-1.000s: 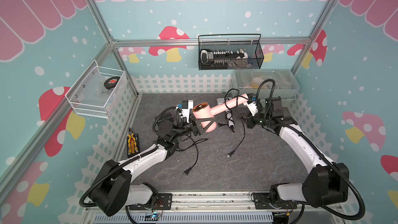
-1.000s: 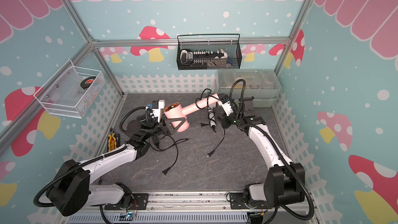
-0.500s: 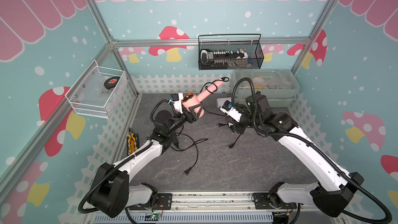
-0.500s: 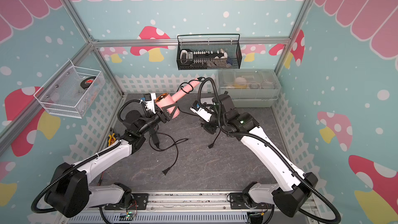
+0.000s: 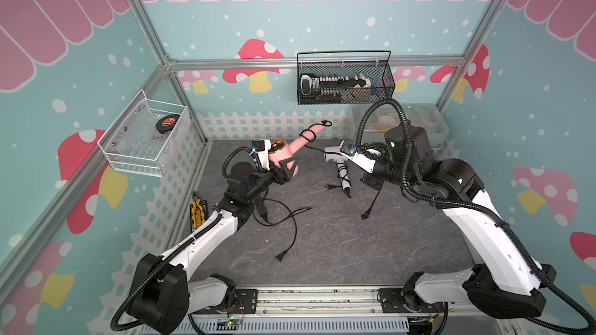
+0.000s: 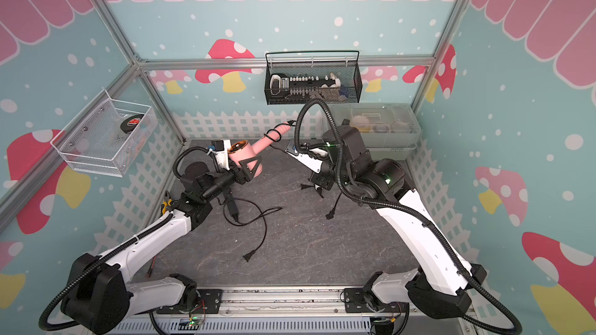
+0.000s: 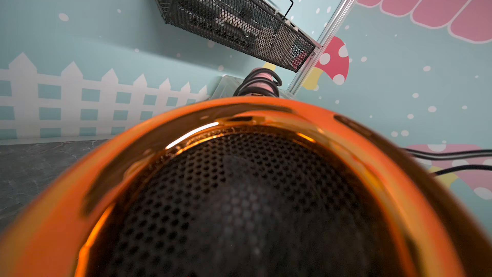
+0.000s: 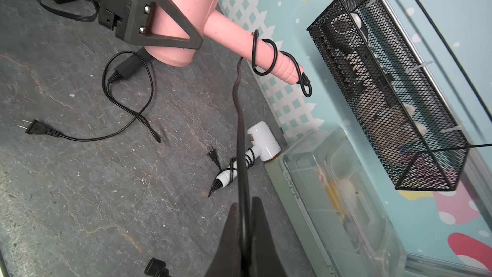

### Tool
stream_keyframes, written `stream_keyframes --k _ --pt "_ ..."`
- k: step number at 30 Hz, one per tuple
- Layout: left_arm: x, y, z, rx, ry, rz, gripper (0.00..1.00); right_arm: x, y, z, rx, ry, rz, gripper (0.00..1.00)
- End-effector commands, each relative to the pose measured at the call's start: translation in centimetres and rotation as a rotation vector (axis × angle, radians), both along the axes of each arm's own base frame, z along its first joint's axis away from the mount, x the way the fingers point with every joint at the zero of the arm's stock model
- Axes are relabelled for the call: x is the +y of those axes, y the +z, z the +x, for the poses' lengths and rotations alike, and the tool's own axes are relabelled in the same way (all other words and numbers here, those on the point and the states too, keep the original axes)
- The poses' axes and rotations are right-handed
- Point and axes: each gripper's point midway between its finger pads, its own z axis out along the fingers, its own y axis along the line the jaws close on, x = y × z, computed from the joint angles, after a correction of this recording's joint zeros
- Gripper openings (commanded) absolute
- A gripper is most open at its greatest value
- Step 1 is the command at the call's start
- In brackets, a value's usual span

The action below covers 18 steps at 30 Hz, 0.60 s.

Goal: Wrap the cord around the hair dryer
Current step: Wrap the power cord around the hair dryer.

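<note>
Two arms over one dark, slate-patterned mat (image 5: 338, 236). The walls are teal, printed with mushrooms and pink scallops, with a white picket fence (image 5: 258, 124) along the base.

- Pink hair dryer (image 5: 283, 156): held clear of the mat, barrel clamped between the left gripper (image 5: 287, 167) fingers, handle aimed at the back wall.
- Cord (image 8: 241, 129): looped around that handle, then running to the right gripper (image 8: 245, 235), whose fingers are pinched tight on it.
- On the mat: white hair dryer (image 8: 262, 142) near the back, and a loose black power cable (image 5: 292, 220).
- Fixtures: black mesh basket (image 5: 345, 95) on the back wall, white wire basket (image 5: 145, 143) on the left wall, clear bin (image 5: 432, 124) in the back right corner.
</note>
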Motion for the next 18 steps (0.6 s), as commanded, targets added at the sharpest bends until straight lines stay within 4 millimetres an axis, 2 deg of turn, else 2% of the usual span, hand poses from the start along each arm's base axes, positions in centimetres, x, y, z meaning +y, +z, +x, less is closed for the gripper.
stream_keyframes --k 1,6,9,13,18 --pt "1.4 0.2 1.1 0.006 0.071 0.028 0.0 -0.9 1.2 -0.2 -0.049 0.004 -0.07 0.0" --pt "0.4 -1.7 0.3 0.07 0.034 0.078 0.0 -1.3 2.4 1.2 -0.118 -0.026 -0.135 0.0" --pt "-1.2 -2.6 -0.9 0.101 -0.023 0.138 0.0 -1.5 3.6 2.1 -0.168 -0.041 -0.176 0.0" --pt "-5.0 -4.3 -4.0 0.137 -0.165 0.254 0.0 -1.7 5.6 3.3 -0.245 -0.06 -0.228 0.0" --pt "-9.1 -5.6 -8.5 0.153 -0.359 0.309 0.0 -1.8 7.0 5.0 -0.302 -0.068 -0.283 0.0"
